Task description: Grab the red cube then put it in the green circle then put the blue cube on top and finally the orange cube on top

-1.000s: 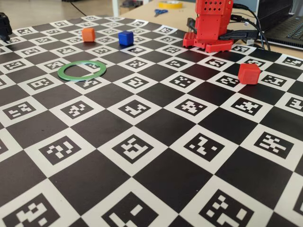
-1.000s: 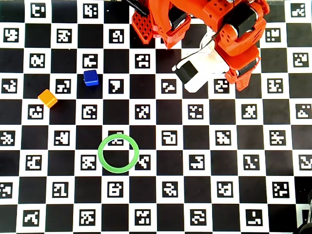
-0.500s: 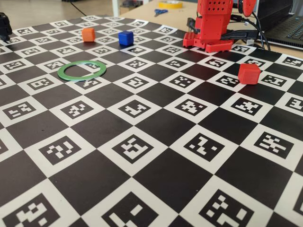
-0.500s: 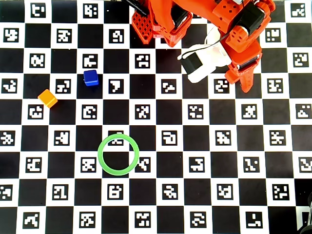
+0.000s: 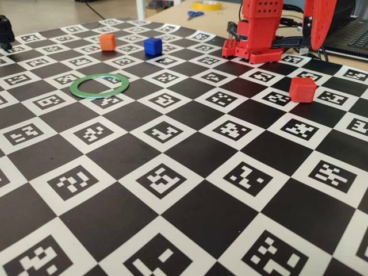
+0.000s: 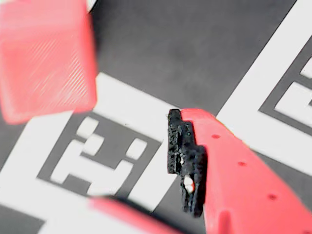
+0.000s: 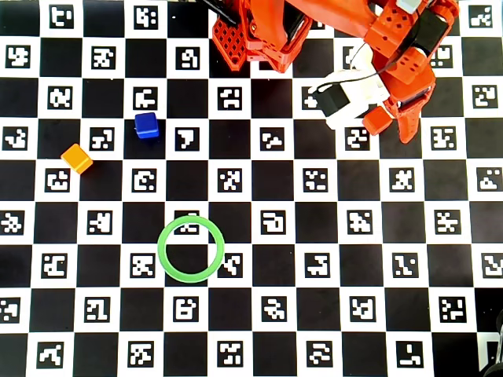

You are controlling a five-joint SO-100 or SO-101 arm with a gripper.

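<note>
The red cube (image 5: 302,89) rests on the checkered mat at the right; the overhead view shows it (image 7: 378,120) just left of my gripper (image 7: 402,132). The wrist view has it (image 6: 46,58) blurred at the top left, beyond the fingertips and outside the jaws. My gripper (image 6: 136,161) hangs open above the mat with nothing between its fingers, and the fixed view shows it (image 5: 316,43) behind and above the red cube. The green circle (image 7: 191,248) lies flat with nothing inside it. The blue cube (image 7: 146,125) and the orange cube (image 7: 77,158) sit apart at the left.
The red robot base (image 5: 259,31) stands at the mat's far edge. Behind it are cables, scissors (image 5: 194,14), a yellow tape roll (image 5: 207,5) and a laptop (image 5: 351,31). A white wrist camera housing (image 7: 346,100) juts left of the arm.
The arm has swung right in the overhead view, uncovering the red cube. In the fixed view the gripper has come down into sight behind that cube. The cubes and ring have not moved.
</note>
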